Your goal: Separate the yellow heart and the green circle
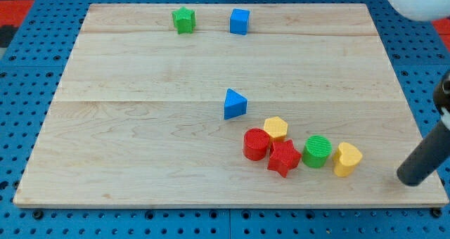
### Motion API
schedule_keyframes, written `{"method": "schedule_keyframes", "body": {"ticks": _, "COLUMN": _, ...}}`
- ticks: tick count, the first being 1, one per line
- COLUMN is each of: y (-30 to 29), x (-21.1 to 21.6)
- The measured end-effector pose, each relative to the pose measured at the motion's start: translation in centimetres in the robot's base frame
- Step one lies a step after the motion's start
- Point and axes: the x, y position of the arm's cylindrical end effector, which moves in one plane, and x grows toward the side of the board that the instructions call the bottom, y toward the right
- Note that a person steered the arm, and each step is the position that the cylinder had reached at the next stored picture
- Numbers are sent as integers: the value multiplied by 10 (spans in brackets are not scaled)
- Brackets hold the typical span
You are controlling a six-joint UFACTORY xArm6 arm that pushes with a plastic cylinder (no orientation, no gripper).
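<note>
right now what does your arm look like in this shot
Only a little of it shows at the view's right edge: a straight, dark, matte black rod, round in section, ending in my tip, which is blunt. Above it, a dark part of the arm and a white rounded piece at the view's top right corner. No cables or markings are visible. There is no claw.

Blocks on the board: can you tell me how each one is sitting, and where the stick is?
yellow heart: close beside green circle, nearest my tip
green circle: between heart and red star
red star: touching red cylinder
red cylinder: beside star
yellow hexagon: above the reds
blue triangle: alone, mid-board
blue cube: alone, top
green star: alone, top
my tip: right of heart, apart
</note>
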Motion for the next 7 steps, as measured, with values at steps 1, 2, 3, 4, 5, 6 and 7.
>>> {"method": "schedule_keyframes", "body": {"ticks": 1, "y": -44, "x": -21}}
{"method": "schedule_keyframes", "body": {"ticks": 2, "y": -54, "x": -89}}
{"method": "schedule_keyframes", "body": {"ticks": 3, "y": -22, "x": -73}}
{"method": "schedule_keyframes", "body": {"ticks": 4, "y": 33, "x": -21}}
{"method": "schedule_keyframes", "body": {"ticks": 5, "y": -36, "x": 23}}
{"method": "schedule_keyframes", "body": {"ticks": 6, "y": -103, "x": -16}}
{"method": "schedule_keyframes", "body": {"ticks": 7, "y": -102, "x": -38}}
